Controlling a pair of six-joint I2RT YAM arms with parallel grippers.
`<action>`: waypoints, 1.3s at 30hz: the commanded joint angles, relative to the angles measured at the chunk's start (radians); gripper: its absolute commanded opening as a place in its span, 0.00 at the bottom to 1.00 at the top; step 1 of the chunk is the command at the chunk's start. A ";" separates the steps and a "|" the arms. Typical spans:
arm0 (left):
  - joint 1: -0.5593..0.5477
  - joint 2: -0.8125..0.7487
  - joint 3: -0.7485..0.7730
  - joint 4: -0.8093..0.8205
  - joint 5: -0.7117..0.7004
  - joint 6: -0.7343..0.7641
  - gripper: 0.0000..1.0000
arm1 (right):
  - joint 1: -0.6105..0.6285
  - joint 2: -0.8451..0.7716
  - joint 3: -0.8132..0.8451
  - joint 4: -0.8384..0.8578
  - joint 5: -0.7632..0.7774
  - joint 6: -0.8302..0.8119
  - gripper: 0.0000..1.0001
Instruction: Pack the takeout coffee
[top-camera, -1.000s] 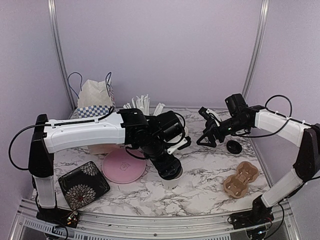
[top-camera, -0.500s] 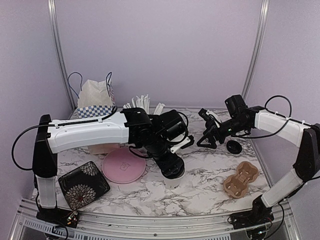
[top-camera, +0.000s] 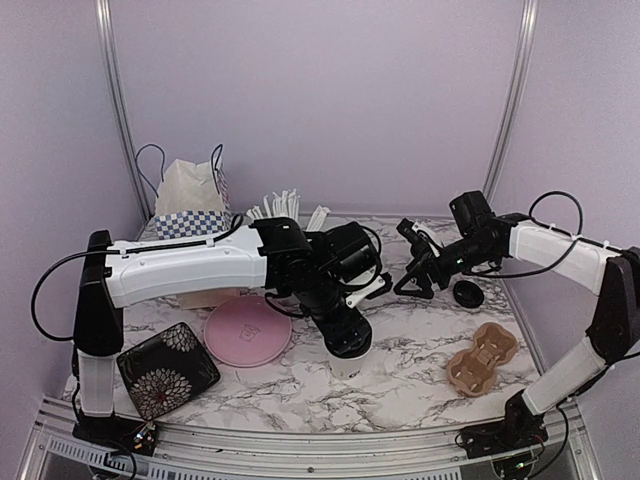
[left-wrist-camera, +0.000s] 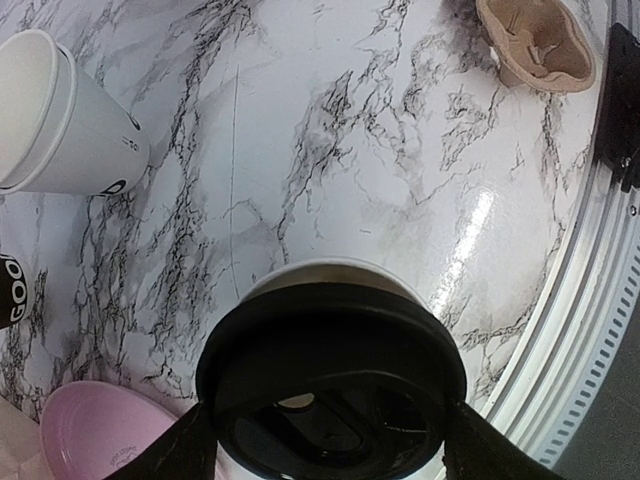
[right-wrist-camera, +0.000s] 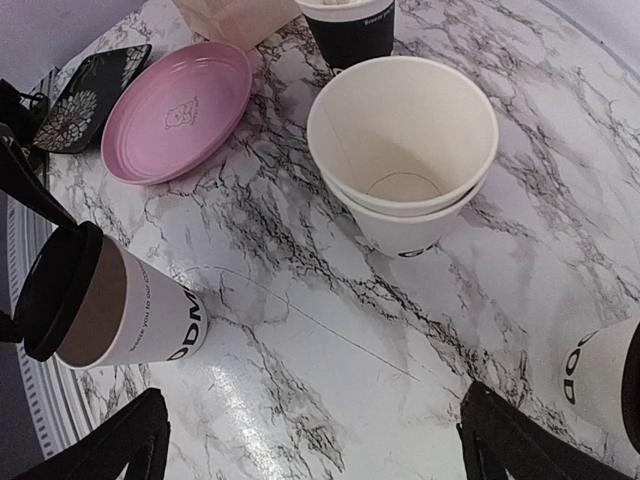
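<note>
A white "GOOD" paper cup (top-camera: 347, 364) stands mid-table with a round black lid (left-wrist-camera: 330, 385) on its rim. My left gripper (top-camera: 345, 338) reaches down over it, one finger against each side of the lid, opening. The right wrist view shows the same lidded cup (right-wrist-camera: 120, 310). Two nested open cups (right-wrist-camera: 400, 150) stand beyond it, and another cup (right-wrist-camera: 600, 385) shows at the right edge. My right gripper (top-camera: 412, 272) hovers open over bare marble, holding nothing. A loose black lid (top-camera: 466, 293) lies under the right arm.
A brown cardboard cup carrier (top-camera: 482, 357) lies at the front right. A pink plate (top-camera: 247, 332) and a dark flowered plate (top-camera: 167, 368) sit at the front left. A black cup of white sticks (right-wrist-camera: 350, 30) and a paper bag (top-camera: 190, 195) stand at the back.
My left arm has drifted a little to the right with the lidded cup under it. The right arm has barely moved.
</note>
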 joint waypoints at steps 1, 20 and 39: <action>-0.001 0.034 0.048 -0.021 -0.013 0.003 0.81 | 0.000 -0.017 -0.003 -0.001 -0.013 -0.007 0.99; 0.062 -0.233 -0.251 0.282 -0.092 -0.218 0.95 | -0.125 -0.117 0.065 0.019 -0.192 0.250 0.93; 0.094 -0.279 -0.609 0.734 0.138 -0.455 0.80 | 0.092 0.064 -0.173 0.016 -0.380 0.215 0.75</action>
